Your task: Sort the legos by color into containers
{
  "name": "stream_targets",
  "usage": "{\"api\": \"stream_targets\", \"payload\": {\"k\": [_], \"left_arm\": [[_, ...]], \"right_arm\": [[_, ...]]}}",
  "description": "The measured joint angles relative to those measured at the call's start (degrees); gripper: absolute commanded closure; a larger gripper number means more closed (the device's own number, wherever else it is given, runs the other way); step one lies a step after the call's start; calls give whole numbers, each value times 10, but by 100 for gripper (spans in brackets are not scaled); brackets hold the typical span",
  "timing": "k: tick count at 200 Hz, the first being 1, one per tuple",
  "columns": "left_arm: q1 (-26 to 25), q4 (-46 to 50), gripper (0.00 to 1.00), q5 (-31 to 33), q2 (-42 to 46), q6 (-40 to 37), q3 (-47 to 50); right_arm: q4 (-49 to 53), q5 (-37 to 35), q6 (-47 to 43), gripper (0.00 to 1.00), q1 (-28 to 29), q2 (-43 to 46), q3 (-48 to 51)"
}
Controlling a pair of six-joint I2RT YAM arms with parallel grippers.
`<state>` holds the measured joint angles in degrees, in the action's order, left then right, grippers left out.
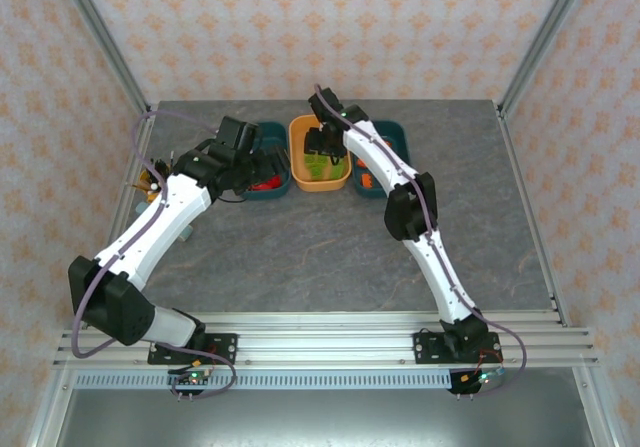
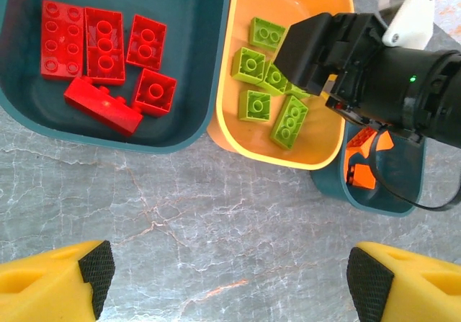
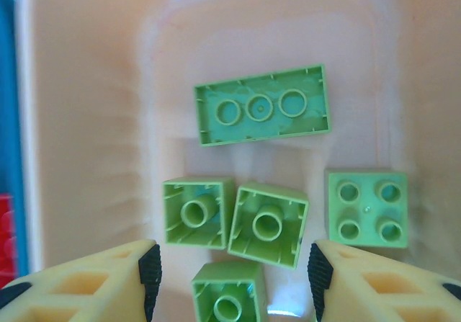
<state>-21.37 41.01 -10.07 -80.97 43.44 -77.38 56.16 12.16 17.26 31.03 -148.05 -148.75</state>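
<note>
Three containers stand in a row at the back of the table. The left teal tub [image 2: 180, 138] [image 1: 272, 189] holds several red legos [image 2: 104, 37]. Lime green legos [image 2: 290, 120] [image 3: 261, 106] lie in the orange tub [image 2: 234, 113] [image 1: 297, 139] in the middle. In the right teal tub [image 2: 385, 199] [image 1: 397, 135] are orange legos [image 2: 360, 174]. My right gripper [image 3: 232, 268] [image 1: 322, 149] hangs open low inside the orange tub, and its fingers touch none of the green bricks lying under them. Open and empty, my left gripper [image 2: 234, 275] [image 1: 240, 155] hovers above bare table just in front of the tubs.
A small yellow cup of pens [image 1: 152, 179] stands at the table's left edge beside the left arm. The right arm's wrist [image 2: 396, 77] reaches over the orange and right teal tubs. Metal frame posts and patterned walls close in the table.
</note>
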Motion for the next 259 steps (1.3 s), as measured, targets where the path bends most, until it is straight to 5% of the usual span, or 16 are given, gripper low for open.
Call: {"api": "stream_targets", "payload": {"k": [26, 68, 87, 99, 131, 164, 187, 206, 232, 259], "left_arm": [[0, 12, 12, 4, 28, 0, 0], [0, 51, 8, 15, 103, -15, 4], [0, 57, 1, 10, 151, -24, 36], [0, 61, 0, 0, 184, -30, 70], [0, 81, 0, -13, 253, -35, 150], [0, 91, 0, -7, 259, -56, 159], [0, 94, 0, 64, 245, -80, 149], [0, 89, 0, 195, 244, -83, 157], [2, -27, 0, 344, 303, -137, 301], [9, -126, 0, 413, 298, -229, 430]], "right_arm": [[-22, -7, 0, 42, 7, 106, 105], [-124, -49, 10, 40, 30, 403, 421], [-167, -71, 20, 29, 40, 548, 573], [-182, -85, 23, 0, 41, 628, 656], [-165, -117, 34, 1, 40, 797, 819], [-136, -129, 35, 0, 38, 854, 854], [-121, -202, 50, 0, 27, 859, 848], [-129, -303, 68, 0, -12, 862, 862], [-284, -398, 16, 0, -68, 923, 1022], [-428, -424, -67, 0, -100, 908, 1156]]}}
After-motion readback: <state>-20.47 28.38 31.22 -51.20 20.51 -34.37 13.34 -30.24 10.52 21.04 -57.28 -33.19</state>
